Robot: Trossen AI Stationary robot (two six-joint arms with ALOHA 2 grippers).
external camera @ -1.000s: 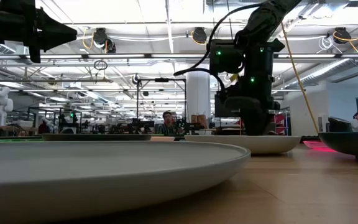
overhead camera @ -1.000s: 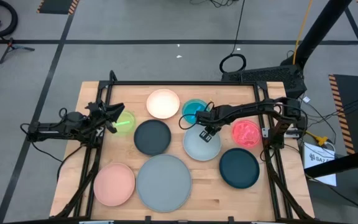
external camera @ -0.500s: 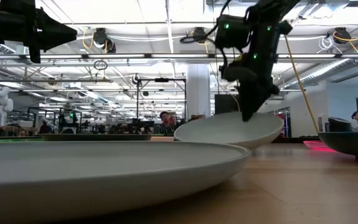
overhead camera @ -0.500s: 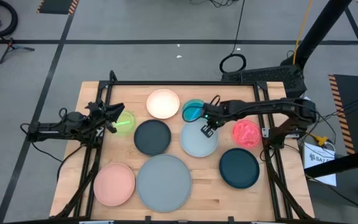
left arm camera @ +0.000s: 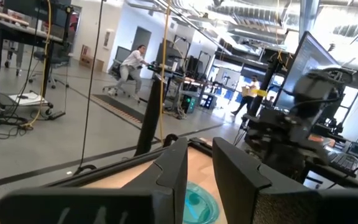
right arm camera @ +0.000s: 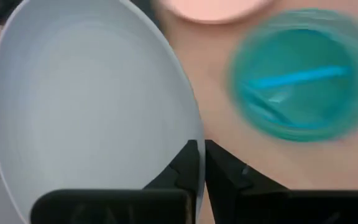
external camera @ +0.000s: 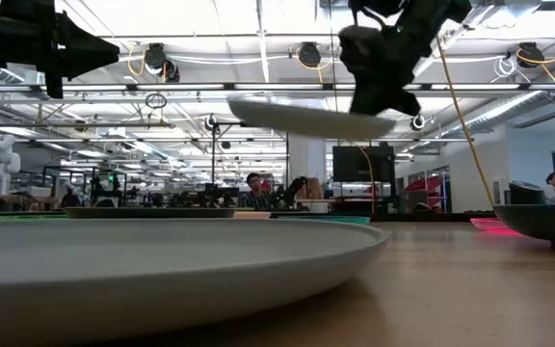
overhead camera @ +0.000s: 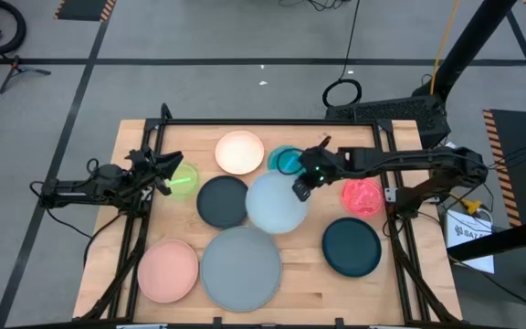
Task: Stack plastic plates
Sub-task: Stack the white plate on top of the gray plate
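Light blue plate [overhead camera: 275, 202] aloft — my right gripper [overhead camera: 301, 187] pinches its rim.
Thin, stiff, likely light — rim suits; left gripper [overhead camera: 158, 174] waits, slightly parted, empty.

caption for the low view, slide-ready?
Right claw lifts the round light blue plastic plate clear above the wooden table.

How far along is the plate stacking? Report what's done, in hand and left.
Done: nothing is stacked.

In hand: the right pincer grips the light blue plate by its rim, lifted clear of the table.

Left: eight plates lie single, including the large grey plate. The left pincer waits over the lime green dish.
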